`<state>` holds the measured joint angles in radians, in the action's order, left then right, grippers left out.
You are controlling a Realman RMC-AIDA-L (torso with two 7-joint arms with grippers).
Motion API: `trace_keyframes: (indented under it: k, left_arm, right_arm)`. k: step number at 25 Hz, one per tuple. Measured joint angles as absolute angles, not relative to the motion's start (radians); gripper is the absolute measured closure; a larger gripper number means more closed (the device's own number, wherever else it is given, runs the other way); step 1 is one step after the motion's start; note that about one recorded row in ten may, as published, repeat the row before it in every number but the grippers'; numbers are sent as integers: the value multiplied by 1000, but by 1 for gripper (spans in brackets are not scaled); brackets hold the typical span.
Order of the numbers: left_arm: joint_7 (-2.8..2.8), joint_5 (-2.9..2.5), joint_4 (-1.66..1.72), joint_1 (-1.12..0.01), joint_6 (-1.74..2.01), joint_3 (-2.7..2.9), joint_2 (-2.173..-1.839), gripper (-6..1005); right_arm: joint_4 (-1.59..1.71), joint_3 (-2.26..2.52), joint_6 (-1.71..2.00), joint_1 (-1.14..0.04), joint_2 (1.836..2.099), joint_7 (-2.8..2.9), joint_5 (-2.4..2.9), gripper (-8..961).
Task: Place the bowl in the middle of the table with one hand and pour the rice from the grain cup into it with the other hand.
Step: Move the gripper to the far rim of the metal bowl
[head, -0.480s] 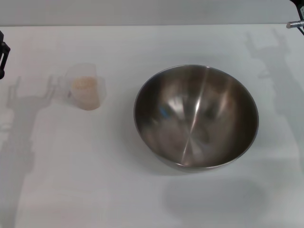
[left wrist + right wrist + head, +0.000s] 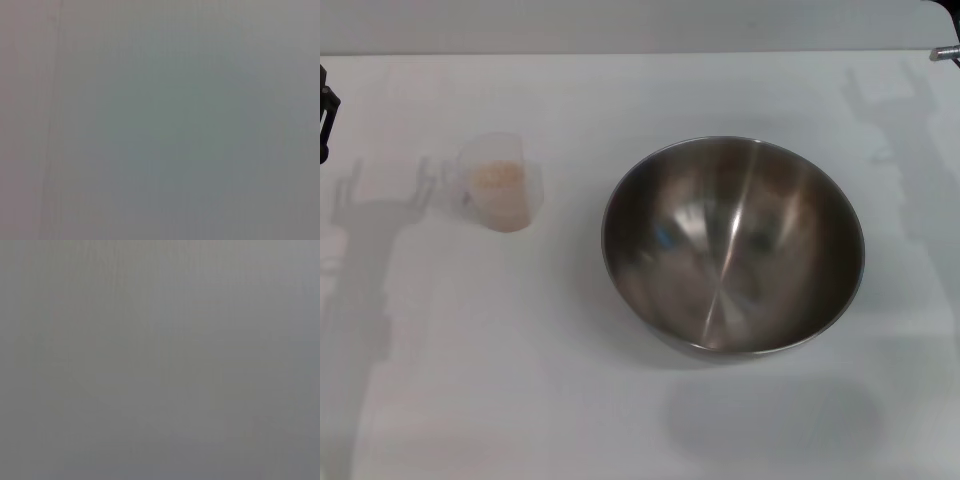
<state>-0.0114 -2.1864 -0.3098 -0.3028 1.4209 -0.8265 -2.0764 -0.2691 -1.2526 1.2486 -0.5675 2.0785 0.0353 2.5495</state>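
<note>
Change: I've got the right pincer [image 2: 945,53] sliding further out at the far right corner of the head view. A moment ago more of its silver tip showed there; now only a sliver does. Its shadow on the counter [image 2: 640,420] has shifted too. The bowl and cup haven't budged.

Meaning: Neither arm is committed to anything yet, as I read it. The task is at its very start: bowl not gripped, nothing poured.

Bowl: The steel bowl [image 2: 733,245] sits upright and empty, a little right of the counter's middle. It's the nearer of the two things to the right pincer, but well apart from it, with bare counter between.

Cup: The clear cup [image 2: 500,182] stands upright on the left side, well apart from the bowl. The rice [image 2: 500,174] shows as a pale heap inside.

Left pincer: Only a dark edge of the left pincer [image 2: 326,115] shows at the left border of the head view, at about the cup's depth, with a stretch of counter between them.

Pincer state: both are wide open, though little of each is showing. Neither touches anything.

Wrist views: Both give me blank grey, no help.

Next: My guess is right arm for the bowl, left for the cup, going by sides.
</note>
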Motion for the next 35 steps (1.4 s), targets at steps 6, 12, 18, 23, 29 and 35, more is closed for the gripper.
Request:
trace_keyframes:
  k: [6, 12, 18, 23, 29, 35]
  left_arm:
    - [-10, -2187, -310, -307, 1420, -827, -2073, 170]
    - [-6, -2186, -310, -307, 1425, -825, -2074, 170]
    - [-5, -2186, -307, -302, 1422, -827, -2074, 170]
    - [0, -2186, -301, -304, 1426, -835, -2073, 171]
    - [-3, -2186, -299, -312, 1421, -839, -2074, 171]
    - [-4, -2186, -299, -311, 1427, -842, -2074, 171]
  right_arm:
    - [-272, -1270, 1255, -568, 2078, 35, 2549, 161]
    - [-269, -1274, 1249, -575, 2078, 43, 2549, 160]
    - [-285, -1270, 1229, -580, 2080, 47, 2549, 160]
    - [-337, -1264, 1176, -573, 2076, 104, 2554, 161]
    - [-714, -1271, 700, -491, 2002, 139, 2698, 160]
    - [-1041, -1272, 328, -423, 1965, 148, 2777, 159]
